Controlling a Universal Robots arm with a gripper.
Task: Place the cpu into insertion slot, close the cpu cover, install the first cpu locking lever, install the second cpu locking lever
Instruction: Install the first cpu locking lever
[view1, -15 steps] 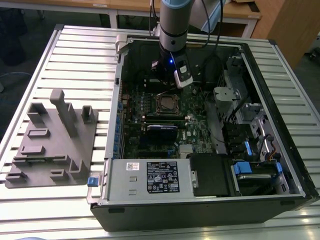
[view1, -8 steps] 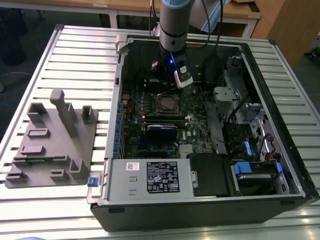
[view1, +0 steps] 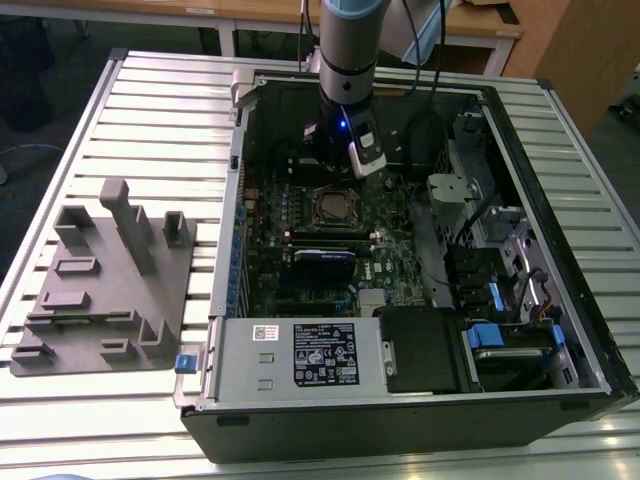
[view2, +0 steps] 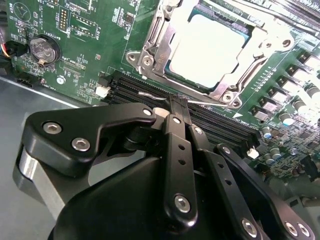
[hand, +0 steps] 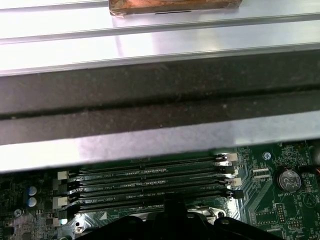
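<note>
The gripper (view2: 177, 102) has its fingers pressed together with no gap, tips on the thin wire lever (view2: 150, 94) between the memory slots (view2: 130, 89) and the closed cover (view2: 156, 40), which frames the seated cpu (view2: 207, 47); whether they pinch the lever is unclear.

The cpu cover (view2: 152, 50) (far corner) runs off the edge.

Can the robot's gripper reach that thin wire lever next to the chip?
Probably yes. The gripper sits right at the locking lever beside the cpu cover, jaws together, and nothing stands between them.
</note>
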